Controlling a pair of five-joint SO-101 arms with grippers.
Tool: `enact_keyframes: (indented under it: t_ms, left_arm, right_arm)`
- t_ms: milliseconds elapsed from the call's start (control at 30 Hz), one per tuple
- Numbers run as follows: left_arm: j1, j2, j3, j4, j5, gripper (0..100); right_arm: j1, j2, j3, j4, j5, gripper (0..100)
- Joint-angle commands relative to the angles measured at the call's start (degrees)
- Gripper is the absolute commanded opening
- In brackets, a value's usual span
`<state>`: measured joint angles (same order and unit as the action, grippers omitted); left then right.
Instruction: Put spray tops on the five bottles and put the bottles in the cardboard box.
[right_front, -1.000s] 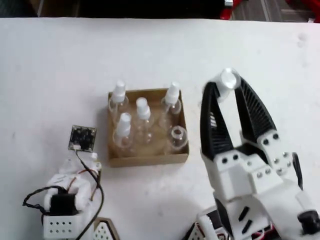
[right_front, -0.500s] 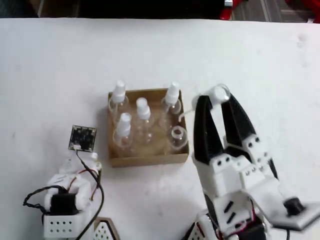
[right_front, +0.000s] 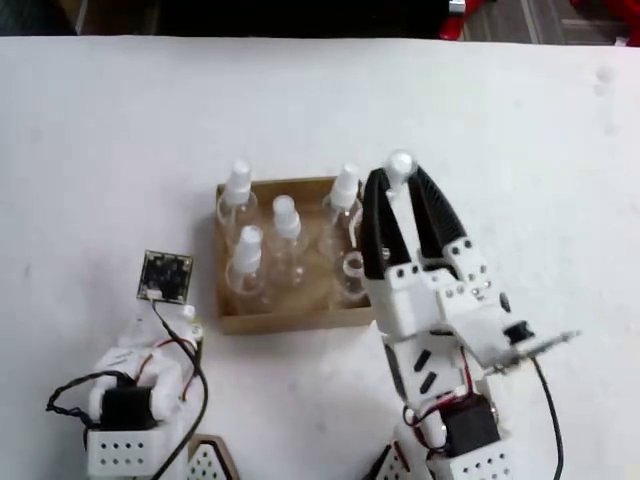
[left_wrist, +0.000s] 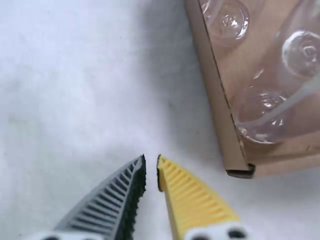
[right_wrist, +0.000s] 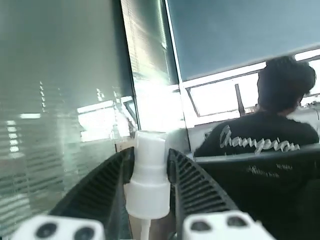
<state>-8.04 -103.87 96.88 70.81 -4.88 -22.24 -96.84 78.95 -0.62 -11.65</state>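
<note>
A cardboard box (right_front: 300, 320) in mid-table holds several clear bottles. Three carry white spray tops (right_front: 238, 184), (right_front: 286, 216), (right_front: 345, 187), and so does a fourth (right_front: 247, 245). A bottle with a bare neck (right_front: 350, 268) stands at the box's right side. My right gripper (right_front: 398, 178) hangs over the box's right edge, shut on a white spray top (right_front: 400, 163), partly covering that bottle. In the right wrist view the spray top (right_wrist: 147, 180) sits upright between the black fingers (right_wrist: 105, 185). My left gripper (left_wrist: 151, 161) is shut, empty, low over the table beside the box (left_wrist: 220, 125).
The left arm's base and cables (right_front: 130, 400) sit at the front left, with a small camera board (right_front: 165, 275) just left of the box. The white table (right_front: 300, 100) stretches bare behind the box and to the right.
My right gripper has swung left with the spray top, from open table right of the box to above the box's right edge. The left arm has not moved.
</note>
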Motion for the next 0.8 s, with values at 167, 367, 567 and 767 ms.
enact_keyframes:
  t_ms: [167,367,567,767]
  left_arm:
    - [0.7,-0.5,0.1,0.3,-0.3,5]
    - [0.7,-0.5,0.1,0.3,-0.3,5]
    - [0.7,-0.5,0.1,0.3,-0.3,5]
    - [0.7,-0.5,0.1,0.3,-0.3,5]
  right_arm:
    - [1.2,-2.5,2.7,-0.6,-0.7,1.6]
    - [1.6,-6.5,7.7,1.5,-0.7,1.6]
    - [1.6,-6.4,10.5,1.4,-0.7,1.6]
    - [1.6,-6.4,10.7,1.9,-0.2,1.6]
